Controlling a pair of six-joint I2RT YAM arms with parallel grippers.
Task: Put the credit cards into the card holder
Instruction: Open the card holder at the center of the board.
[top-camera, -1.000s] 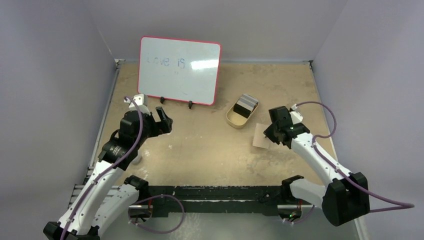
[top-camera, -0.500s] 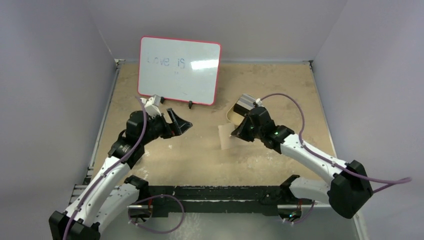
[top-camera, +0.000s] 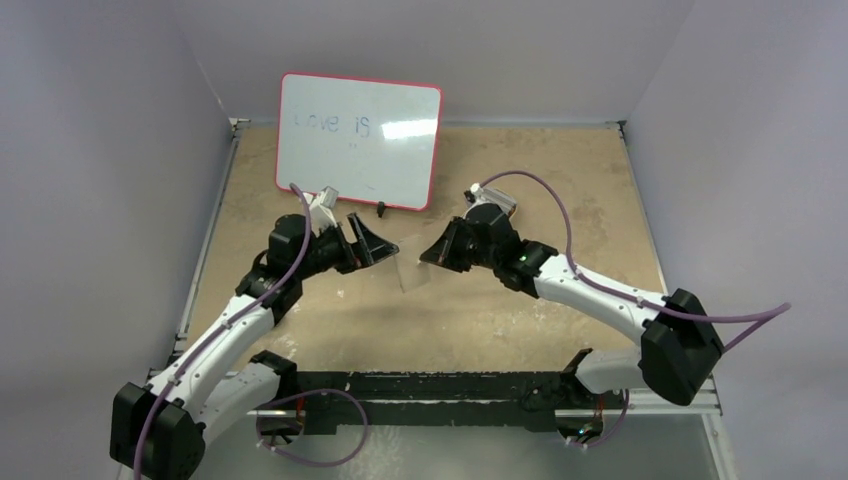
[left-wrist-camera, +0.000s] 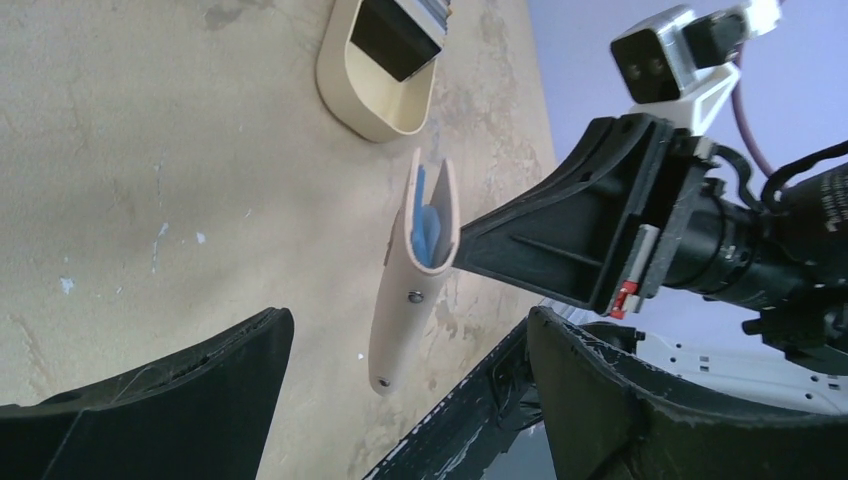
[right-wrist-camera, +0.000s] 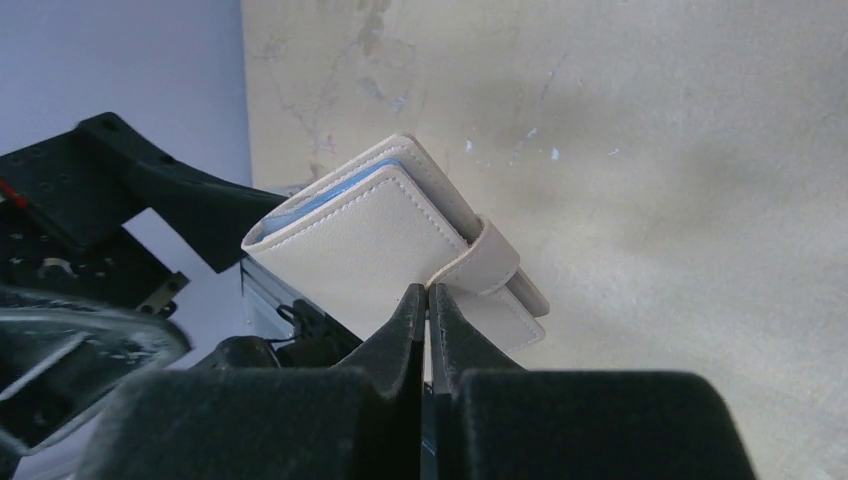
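the card holder (right-wrist-camera: 390, 245) is held off the desk (top-camera: 560, 180) at mid-frame, pinched near its snap tab in the closed right pincer (right-wrist-camera: 428, 295), apparently to be taken by the wide-spread, empty left pincer (top-camera: 375, 243), with the credit cards (left-wrist-camera: 400, 30) lying in the dish (left-wrist-camera: 380, 100).

A red-rimmed whiteboard (top-camera: 358, 140) with faint writing stands at the far left of the table (top-camera: 560, 170), one black foot (top-camera: 381, 210) showing under it. A tan oval dish (left-wrist-camera: 372, 122) sits on the table's scuffed surface.
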